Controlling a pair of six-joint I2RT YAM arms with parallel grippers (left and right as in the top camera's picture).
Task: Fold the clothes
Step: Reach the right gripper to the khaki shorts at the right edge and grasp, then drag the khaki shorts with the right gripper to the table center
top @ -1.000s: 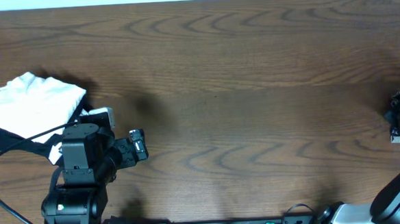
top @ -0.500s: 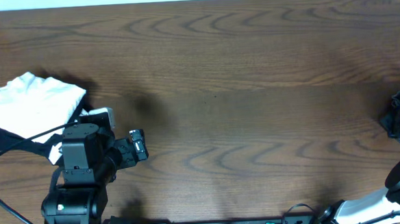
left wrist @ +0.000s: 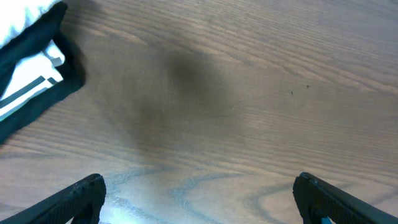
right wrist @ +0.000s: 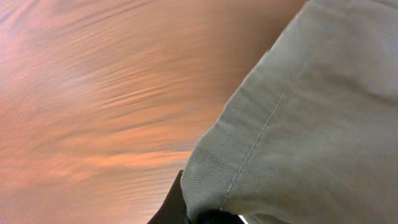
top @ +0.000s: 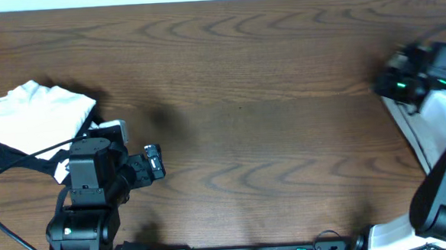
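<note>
A crumpled white cloth heap (top: 33,116) lies at the left edge of the dark brown wood-grain tabletop (top: 269,138), overlapping a flat black-and-white item (left wrist: 37,78). Just beside them, near the front-left corner, the black left arm (top: 88,182) holds the left gripper (left wrist: 199,185) high over bare wood, its two dark fingers (left wrist: 87,194) spread wide apart with nothing between them. At the right edge, towards the far corner, the right gripper (top: 401,85) is clamped on the pale grey-green fabric garment (right wrist: 311,124), a stitched seam running up from the pinch. The cloth trails back along the right edge towards the front (top: 441,121)
</note>
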